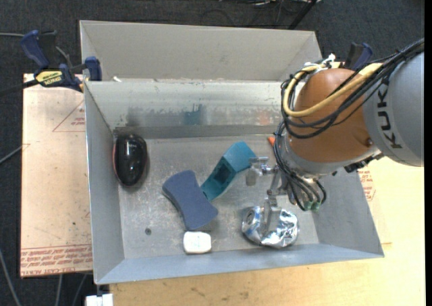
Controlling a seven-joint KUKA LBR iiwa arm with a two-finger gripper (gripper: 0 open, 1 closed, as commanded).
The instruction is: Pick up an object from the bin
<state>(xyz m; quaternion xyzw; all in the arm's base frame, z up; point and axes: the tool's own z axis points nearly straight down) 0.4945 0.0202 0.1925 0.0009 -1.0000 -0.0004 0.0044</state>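
So the thing under the gripper is a crumpled foil wad. It's shiny silver, lumpy and roughly ball-shaped, with loads of creases and a few dark folds. It sits on the floor of the bin, in the lower right part of the view, close to the near wall and well apart from the left side.

The gripper points down and overlaps the wad's top middle part as the camera sees it. I honestly can't tell if it's touching the foil or just above it. I also can't tell whether the gripper is open or closed, because the tip blends into the silver.

The arm, with its orange cover and a bundle of cables, comes in from the right and sits over the bin's right side.

Other stuff in there:
- A small white block is left of the wad, near the same wall.
- A dark blue sponge is further left, with a teal piece tilted against it.
- A black mouse is way over by the left wall.
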